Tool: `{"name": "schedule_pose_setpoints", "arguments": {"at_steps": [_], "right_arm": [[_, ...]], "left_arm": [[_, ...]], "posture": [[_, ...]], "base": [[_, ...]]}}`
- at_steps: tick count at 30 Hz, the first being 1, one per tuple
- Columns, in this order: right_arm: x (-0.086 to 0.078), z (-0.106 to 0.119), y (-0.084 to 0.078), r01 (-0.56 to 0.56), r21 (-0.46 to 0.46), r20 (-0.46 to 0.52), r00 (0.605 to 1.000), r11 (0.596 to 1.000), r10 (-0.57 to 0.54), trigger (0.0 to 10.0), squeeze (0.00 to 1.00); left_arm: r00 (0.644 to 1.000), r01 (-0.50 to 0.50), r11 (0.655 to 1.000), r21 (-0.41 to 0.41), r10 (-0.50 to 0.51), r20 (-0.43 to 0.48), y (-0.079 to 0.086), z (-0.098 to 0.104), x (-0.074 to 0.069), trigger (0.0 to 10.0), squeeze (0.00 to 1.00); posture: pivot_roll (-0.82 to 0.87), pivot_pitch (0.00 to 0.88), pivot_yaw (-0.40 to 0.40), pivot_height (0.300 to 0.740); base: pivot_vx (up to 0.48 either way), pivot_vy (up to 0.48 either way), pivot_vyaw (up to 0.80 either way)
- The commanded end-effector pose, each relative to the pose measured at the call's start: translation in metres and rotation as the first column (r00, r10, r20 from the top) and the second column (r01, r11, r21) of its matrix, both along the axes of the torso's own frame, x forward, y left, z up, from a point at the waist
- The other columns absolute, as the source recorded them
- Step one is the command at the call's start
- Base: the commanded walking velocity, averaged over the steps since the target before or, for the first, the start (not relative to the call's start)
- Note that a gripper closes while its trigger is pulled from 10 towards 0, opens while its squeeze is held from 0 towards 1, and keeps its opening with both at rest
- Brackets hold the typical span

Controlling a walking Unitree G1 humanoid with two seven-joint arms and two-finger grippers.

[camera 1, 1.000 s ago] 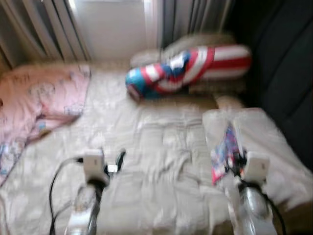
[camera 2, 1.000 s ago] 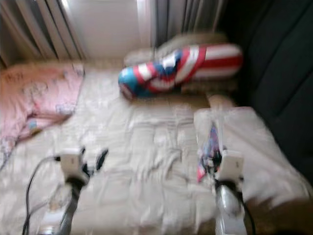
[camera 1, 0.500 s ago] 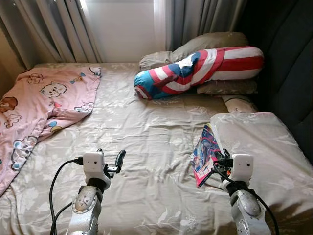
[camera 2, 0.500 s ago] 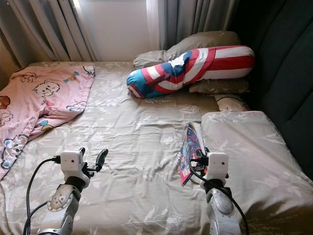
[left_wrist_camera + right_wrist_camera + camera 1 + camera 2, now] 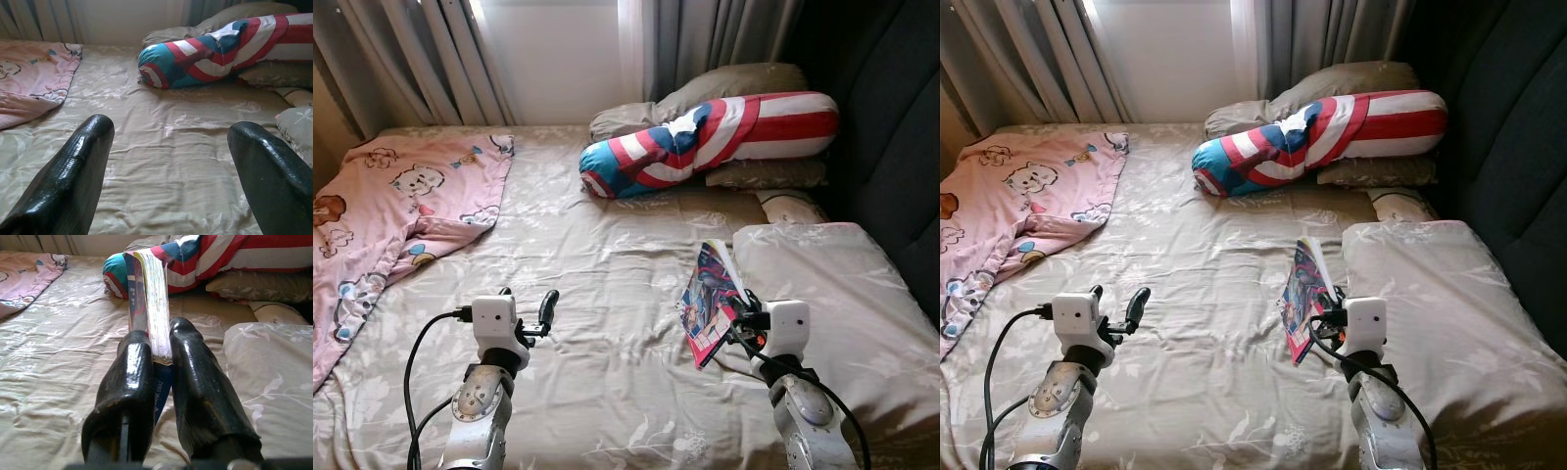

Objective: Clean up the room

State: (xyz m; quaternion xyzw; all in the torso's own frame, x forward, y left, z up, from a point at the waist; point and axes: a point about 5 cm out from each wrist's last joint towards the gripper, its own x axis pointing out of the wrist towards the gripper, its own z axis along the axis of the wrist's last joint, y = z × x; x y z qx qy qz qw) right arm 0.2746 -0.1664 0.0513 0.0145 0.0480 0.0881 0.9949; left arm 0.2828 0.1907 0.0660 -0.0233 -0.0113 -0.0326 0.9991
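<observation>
One book [image 5: 149,289] edge-up between right tool [image 5: 161,340] fingers

One book [image 5: 710,299], one pink blanket [image 5: 391,206], four pillows [image 5: 715,132].

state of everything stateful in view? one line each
right gripper: shut on the book
book: held on edge, lifted off the sheet
left gripper: open, holding nothing, above the sheet
pink blanket: crumpled, spread over the bed's left side
striped bolster: lying across the pillows
curtains: parted at the window
</observation>
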Motion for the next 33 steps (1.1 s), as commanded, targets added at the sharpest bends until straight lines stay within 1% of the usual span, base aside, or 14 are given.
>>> {"name": "schedule_pose_setpoints", "arguments": {"at_steps": [1,4,7,9,14,18,24,28,29,30,31,33], "right_arm": [[0.007,0.012,0.002,-0.008,-0.01,0.062,0.998,1.0,0.008,10.0,0.0],[0.007,0.012,0.002,-0.004,-0.012,0.064,0.998,1.0,0.005,10.0,0.0],[0.007,0.01,0.002,-0.005,-0.031,0.037,0.999,0.999,0.006,10.0,0.0],[0.007,0.007,0.001,0.011,-0.038,0.016,1.0,0.999,-0.011,10.0,0.0],[0.006,0.005,-0.002,0.031,-0.042,0.02,0.999,0.999,-0.031,10.0,0.0],[0.004,0.006,-0.002,0.054,-0.028,0.033,0.998,0.998,-0.053,10.0,0.0],[0.003,0.004,0.001,0.051,-0.027,0.029,0.998,0.998,-0.05,10.0,0.0],[0.005,0.001,0.002,0.051,-0.055,-0.002,0.999,0.997,-0.051,10.0,0.0],[0.005,0.0,0.002,0.054,-0.057,-0.009,0.998,0.997,-0.055,10.0,0.0],[0.005,0.001,0.002,0.055,-0.054,-0.004,0.998,0.997,-0.055,10.0,0.0],[0.005,0.001,0.002,0.055,-0.054,-0.004,0.998,0.997,-0.055,10.0,0.0],[0.004,0.004,0.001,0.057,-0.034,0.027,0.998,0.998,-0.056,10.0,0.0]], "left_arm": [[1.0,-0.003,1.0,0.003,0.003,-0.003,0.001,0.001,-0.001,10.0,0.0],[1.0,-0.006,1.0,-0.001,0.006,-0.005,0.0,0.0,-0.003,10.0,0.0],[1.0,-0.005,1.0,-0.003,0.005,-0.007,-0.002,0.0,-0.003,10.0,0.0],[1.0,-0.003,1.0,-0.007,0.003,-0.007,-0.003,0.0,-0.002,10.0,0.0],[1.0,0.01,1.0,-0.005,-0.01,-0.011,-0.004,-0.001,-0.002,10.0,0.0],[1.0,0.014,1.0,-0.004,-0.014,-0.013,-0.004,-0.001,-0.002,10.0,0.0],[1.0,0.021,1.0,-0.004,-0.022,-0.015,-0.005,-0.001,-0.002,10.0,0.0],[1.0,0.02,1.0,-0.002,-0.02,-0.015,-0.004,-0.001,-0.002,10.0,0.0],[1.0,0.019,1.0,-0.001,-0.019,-0.016,-0.004,-0.001,-0.002,10.0,0.0],[1.0,0.018,1.0,0.0,-0.018,-0.016,-0.003,-0.001,-0.002,10.0,0.0],[1.0,0.018,1.0,0.0,-0.018,-0.016,-0.003,-0.001,-0.002,10.0,0.0],[1.0,0.016,1.0,0.001,-0.016,-0.017,-0.003,-0.001,-0.002,10.0,0.0]], "posture": [[-0.06,0.015,-0.005,0.74],[-0.06,0.013,-0.005,0.74],[-0.06,0.008,-0.003,0.74],[-0.06,0.004,-0.002,0.725],[-0.07,0.0,0.003,0.695],[-0.07,0.0,0.005,0.695],[-0.07,0.0,0.007,0.695],[-0.07,0.0,0.007,0.695],[-0.07,0.0,0.006,0.686],[-0.07,0.0,0.006,0.676],[-0.07,0.0,0.006,0.676],[-0.06,0.003,0.004,0.668]], "base": [[0.0,0.0,0.0],[0.0,0.0,0.0],[0.0,0.0,0.0],[0.0,0.0,0.0],[0.0,0.0,0.0],[0.0,0.0,0.0],[0.0,0.0,0.0],[0.0,0.0,0.0],[0.0,0.0,0.0],[0.0,0.0,0.0],[0.0,0.0,0.0],[0.0,0.0,0.0]]}}
